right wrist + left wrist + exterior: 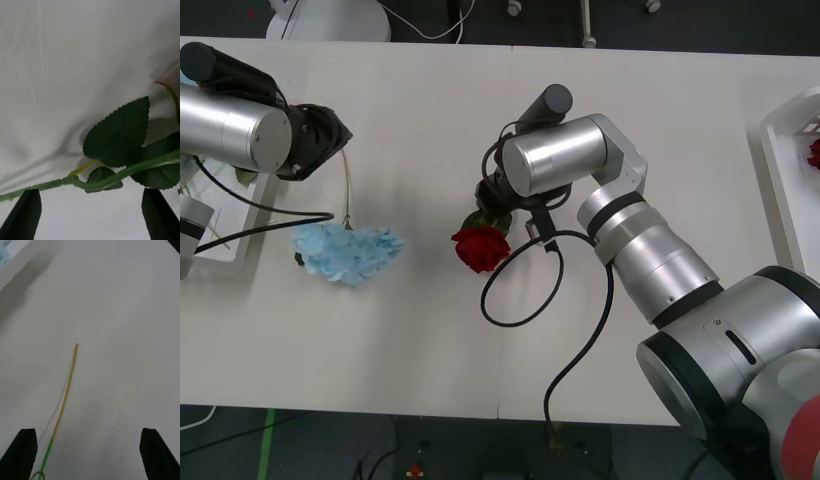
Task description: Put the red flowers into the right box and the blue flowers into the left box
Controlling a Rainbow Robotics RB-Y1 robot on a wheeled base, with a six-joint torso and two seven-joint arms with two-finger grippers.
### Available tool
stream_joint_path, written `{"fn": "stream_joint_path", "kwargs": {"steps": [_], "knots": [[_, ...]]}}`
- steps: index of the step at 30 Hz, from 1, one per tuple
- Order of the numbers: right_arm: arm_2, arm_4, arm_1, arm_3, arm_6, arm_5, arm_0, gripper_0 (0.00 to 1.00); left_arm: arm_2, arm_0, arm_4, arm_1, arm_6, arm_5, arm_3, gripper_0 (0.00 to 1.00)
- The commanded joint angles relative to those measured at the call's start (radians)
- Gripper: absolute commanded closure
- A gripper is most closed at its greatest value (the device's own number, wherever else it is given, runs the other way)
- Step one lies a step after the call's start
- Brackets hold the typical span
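One red flower [480,248] lies at the table's middle, its head toward me. Its green stem [108,180] and leaves [118,135] cross between the black fingers of my right gripper [90,215], which is open just over them. A blue flower [348,252] rests on the table to the left, and its thin stem [69,386] runs away from me. My left gripper [88,453] hovers open over that stem's far end. The left box [220,255] sits at the left edge. The right box [780,190] at the right edge holds another red flower [814,152].
A black cable [525,290] loops down from my right arm onto the table beside the rose. The white table [430,110] stretches back bare behind both arms. A corner of the left box [15,260] appears in the left wrist view.
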Motion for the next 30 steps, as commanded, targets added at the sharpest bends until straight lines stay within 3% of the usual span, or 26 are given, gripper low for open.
{"fn": "stream_joint_path", "kwargs": {"steps": [1,9,20,22,24,30], "knots": [[0.013,-0.011,0.030,-0.009,0.050,0.022,-0.007,0.23,0.056,-0.015,0.010,0.037,-0.140,0.011,0.009,0.22],[0.033,-0.021,0.030,-0.009,0.060,0.025,0.017,0.23,0.076,-0.014,0.022,0.046,-0.523,0.097,0.043,0.21],[0.036,0.009,0.030,-0.009,0.070,-0.007,0.045,0.25,0.043,0.012,0.117,0.022,-0.713,0.109,0.108,0.21],[0.036,0.009,0.030,-0.009,0.068,-0.011,0.046,0.67,0.042,0.023,0.115,0.011,-0.716,0.109,0.108,0.22],[0.033,0.003,0.030,-0.007,0.068,-0.013,0.048,1.00,0.042,0.029,0.109,0.005,-0.721,0.107,0.108,0.22],[0.033,0.003,0.030,-0.009,0.070,-0.013,0.048,1.00,0.043,0.060,0.097,-0.014,-0.744,0.084,0.108,0.21]]}}
